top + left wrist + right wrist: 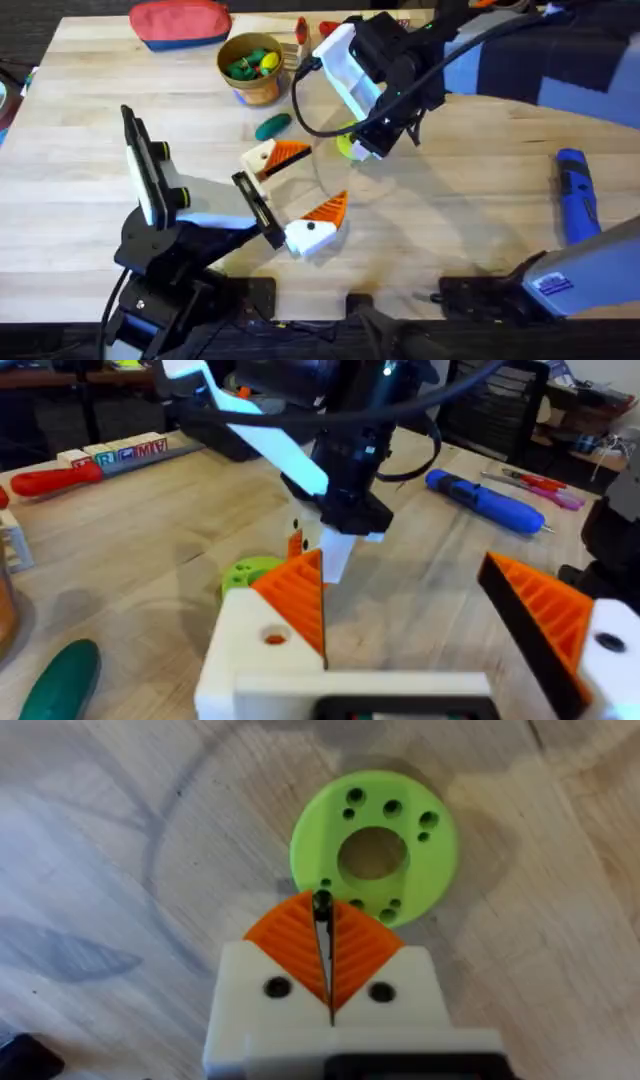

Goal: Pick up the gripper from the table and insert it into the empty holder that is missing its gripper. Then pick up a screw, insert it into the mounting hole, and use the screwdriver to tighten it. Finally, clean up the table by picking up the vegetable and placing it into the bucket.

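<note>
Orange pads of the right gripper pinch a tiny screw above the green ring. Left gripper waits wide open, ready for it.

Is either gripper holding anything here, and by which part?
The right gripper pinches a small dark piece, likely a screw, between its shut pad tips; which end cannot be told. The left gripper is open, holding nothing.
</note>
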`<state>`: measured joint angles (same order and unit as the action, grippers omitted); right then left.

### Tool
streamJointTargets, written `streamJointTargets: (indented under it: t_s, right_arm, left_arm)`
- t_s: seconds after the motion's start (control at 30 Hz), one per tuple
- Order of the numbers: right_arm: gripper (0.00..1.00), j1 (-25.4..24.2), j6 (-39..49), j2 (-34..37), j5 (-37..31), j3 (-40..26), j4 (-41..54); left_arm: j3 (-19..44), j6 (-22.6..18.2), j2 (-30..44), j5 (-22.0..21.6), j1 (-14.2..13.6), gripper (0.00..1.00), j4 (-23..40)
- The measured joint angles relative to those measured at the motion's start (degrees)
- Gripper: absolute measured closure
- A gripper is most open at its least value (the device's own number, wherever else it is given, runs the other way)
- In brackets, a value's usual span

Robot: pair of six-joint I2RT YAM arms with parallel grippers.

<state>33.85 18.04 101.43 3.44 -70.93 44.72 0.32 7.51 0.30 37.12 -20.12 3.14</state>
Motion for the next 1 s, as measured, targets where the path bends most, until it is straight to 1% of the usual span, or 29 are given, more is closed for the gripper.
streamJointTargets:
  t_s: [0.03, 0.23, 0.4, 0.5, 0.6, 0.73, 1.0]
  right_arm:
    - [0.997, 0.0, 0.0, 0.0, -0.4, -2.3, 2.5]
    - [0.997, 0.0, 0.0, -2.5, -0.7, -10.2, 9.7]
    - [0.998, 0.0, 0.0, -4.9, -0.4, -19.5, 17.2]
    - [0.998, 0.1, 0.0, -5.4, 1.9, -25.2, 20.3]
    - [0.998, 0.9, -0.8, -5.5, 5.4, -28.9, 20.6]
    - [0.998, 3.9, -2.9, -5.5, 8.5, -30.7, 20.7]
    - [0.998, 11.9, -5.6, -5.5, 10.4, -30.7, 21.2]
  left_arm:
    - [0.0, 0.0, 0.0, 0.0, 0.0, 0.039, 0.0]
    - [0.0, 0.0, 0.0, 0.0, 0.0, 0.013, 0.0]
    - [0.0, 0.0, 0.0, 0.0, 0.0, 0.013, 0.0]
    - [0.0, 0.0, 0.0, 0.0, 0.0, 0.013, 0.0]
    - [0.0, 0.0, 0.0, 0.0, 0.0, 0.013, 0.0]
    - [0.0, 0.0, 0.0, 0.0, 0.0, 0.011, 0.0]
    - [0.0, 0.0, 0.0, 0.6, 0.0, 0.013, 0.0]
